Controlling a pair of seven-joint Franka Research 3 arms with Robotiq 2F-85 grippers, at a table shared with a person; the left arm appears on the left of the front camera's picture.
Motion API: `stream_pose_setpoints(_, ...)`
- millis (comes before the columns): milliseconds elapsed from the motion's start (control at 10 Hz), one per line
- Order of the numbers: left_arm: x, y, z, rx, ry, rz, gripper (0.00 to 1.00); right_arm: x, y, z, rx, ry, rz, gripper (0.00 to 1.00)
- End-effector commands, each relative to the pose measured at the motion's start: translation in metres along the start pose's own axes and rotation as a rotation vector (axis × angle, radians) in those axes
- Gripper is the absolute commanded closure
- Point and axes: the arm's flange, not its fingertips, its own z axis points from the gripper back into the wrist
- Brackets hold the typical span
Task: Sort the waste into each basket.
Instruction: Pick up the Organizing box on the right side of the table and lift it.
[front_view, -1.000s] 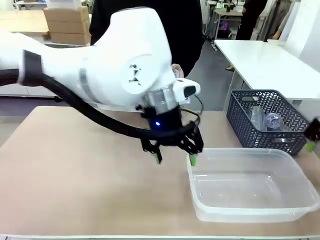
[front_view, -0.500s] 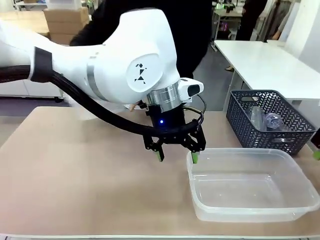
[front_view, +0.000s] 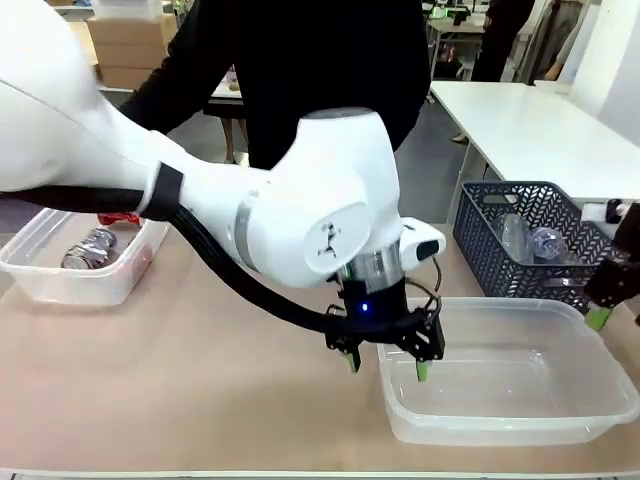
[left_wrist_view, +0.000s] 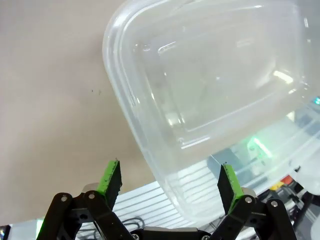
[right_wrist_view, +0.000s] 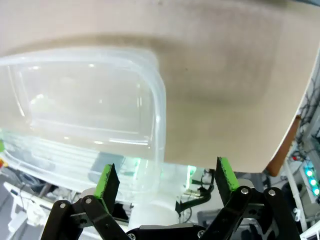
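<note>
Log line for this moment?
left gripper: open, over rim of right tub | right gripper: open, holding nothing | left tub: cans inside

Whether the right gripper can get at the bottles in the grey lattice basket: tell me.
Probably yes. The right gripper, open, hangs beside the near right corner of the grey lattice basket; its top is open, and nothing stands over the clear bottles inside. The left gripper is at the clear tub.
</note>
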Motion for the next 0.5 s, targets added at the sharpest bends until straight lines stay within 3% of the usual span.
stream_pose_setpoints(0,0.005,-0.01,-0.015,0.068,-0.039,0.086,0.0,-0.002,0.003,-0.046,-0.123,0.071,-0.012,0.0)
stream_pose_setpoints(400,0.005,-0.008,-0.029,0.096,-0.073,0.138,0.0,0.008,-0.003,-0.09,-0.123,0.156,0.007,0.0)
